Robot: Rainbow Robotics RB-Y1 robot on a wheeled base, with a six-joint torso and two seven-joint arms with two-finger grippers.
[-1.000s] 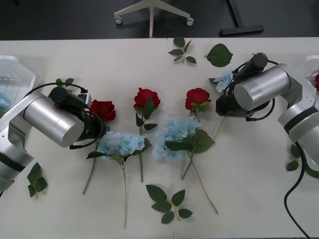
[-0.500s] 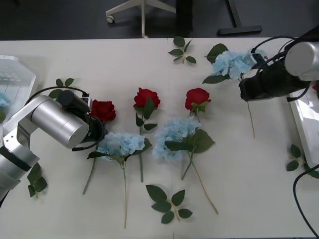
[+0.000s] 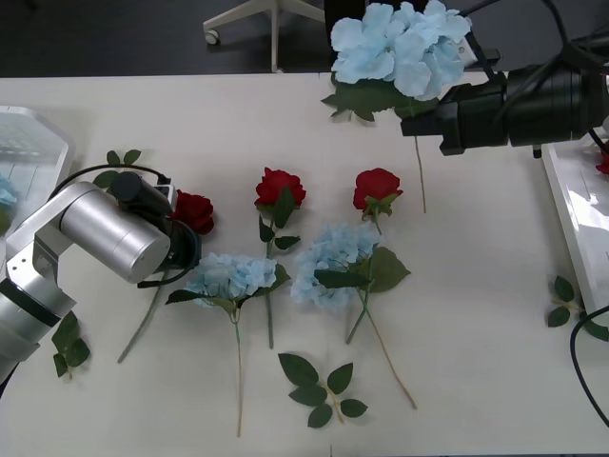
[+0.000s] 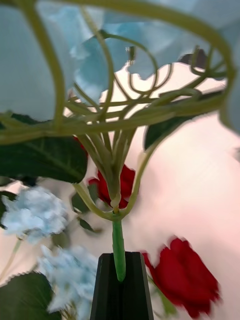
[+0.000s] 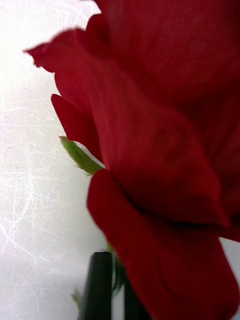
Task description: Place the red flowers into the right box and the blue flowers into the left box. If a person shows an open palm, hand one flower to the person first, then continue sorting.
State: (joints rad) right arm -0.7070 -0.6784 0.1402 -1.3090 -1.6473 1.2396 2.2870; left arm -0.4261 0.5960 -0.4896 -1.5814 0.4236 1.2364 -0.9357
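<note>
Blue hydrangea [image 3: 401, 42] was up in the air over the far edge of the tabletop [image 3: 495, 314], right hand [image 3: 445, 125] pinching its thin stem just below the head. Looked light and floppy, so stem's the spot. Left hand [image 5: 113, 282] was clamped on a red rose [image 3: 194, 210] stem.

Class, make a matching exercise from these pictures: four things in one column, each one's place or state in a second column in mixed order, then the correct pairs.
Things
1. right gripper
2. left gripper
3. right box
4. two blue flowers

Places or states
A. lying side by side on the table
B. at the table's right edge
C. shut on a red rose's stem
D. holding a blue flower raised above the table

Pairs: 1-D, 2-C, 3-B, 4-A
</note>
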